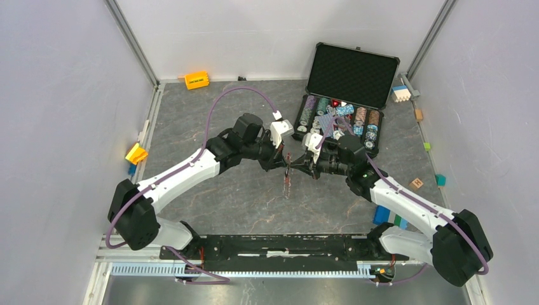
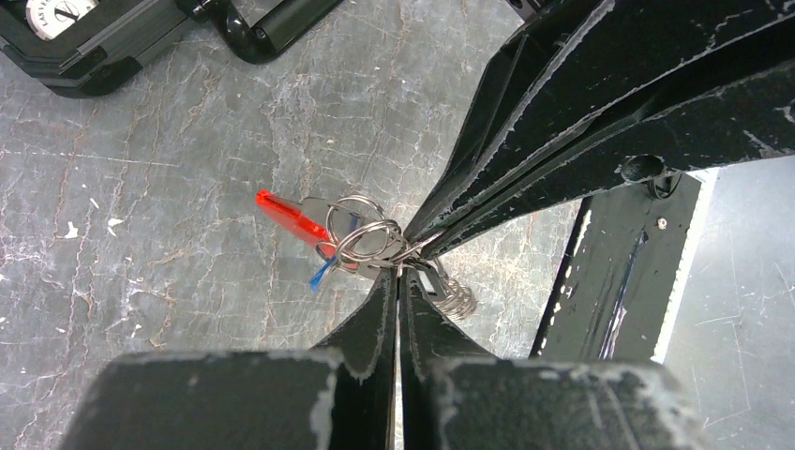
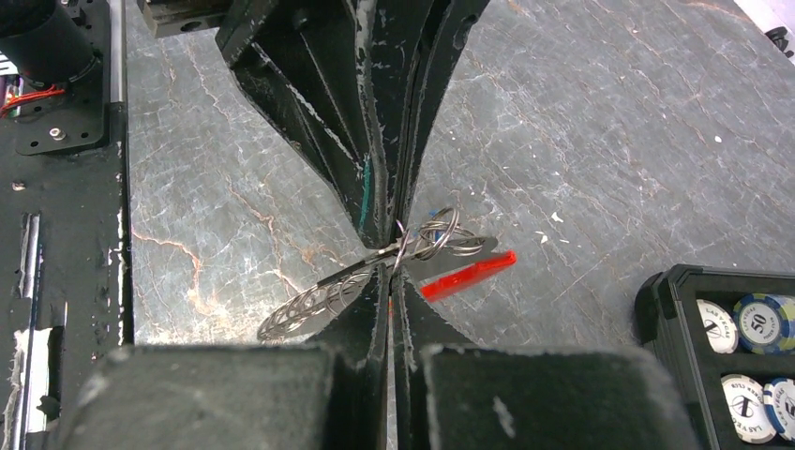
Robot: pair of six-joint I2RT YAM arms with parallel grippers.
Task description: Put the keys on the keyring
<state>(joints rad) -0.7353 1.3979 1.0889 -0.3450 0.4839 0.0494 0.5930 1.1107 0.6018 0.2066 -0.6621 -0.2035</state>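
Keyring point(image 3: 466, 276) hangs pinched; nearby chip point(image 3: 761, 319) reads "50".

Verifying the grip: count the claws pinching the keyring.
2. The left claw reaches in from the left, the right claw from the right; their tips meet on the keyring mid-table. None hidden.

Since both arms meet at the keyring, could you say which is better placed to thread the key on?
Probably left: the left pincer seems shut on the flat piece beside the keyring's wire, which the right pincer pinches.
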